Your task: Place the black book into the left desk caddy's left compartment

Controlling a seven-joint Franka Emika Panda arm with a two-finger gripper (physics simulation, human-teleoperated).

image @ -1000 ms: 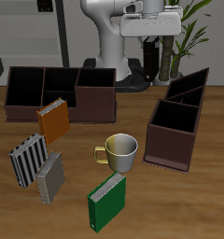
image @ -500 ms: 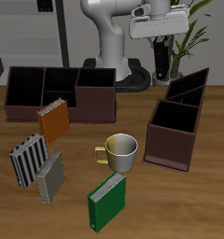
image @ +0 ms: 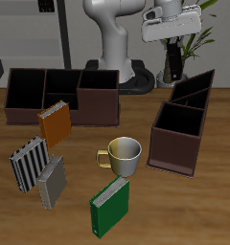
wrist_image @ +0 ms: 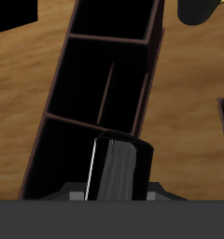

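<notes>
Desk front: you are leaving the green book, the grey book and the striped book standing near the front edge of the desk, with the mug and the orange book a little farther back.
Left desk caddy: the left desk caddy is sitting end-on with its big square bin nearest the front, and every bin is looking empty.
Black book: you are carrying the black book upright in the air, above and behind that caddy; it is showing as a thin dark slab, a pale line running along one edge in the wrist view.
Pincer: the pincer is clamping the book's top end.
Progress: the pickup is done; you are hovering over the caddy, judging by the wrist view, so lowering and release are left.
Far back: the other caddy is sitting broadside, untouched.
</notes>
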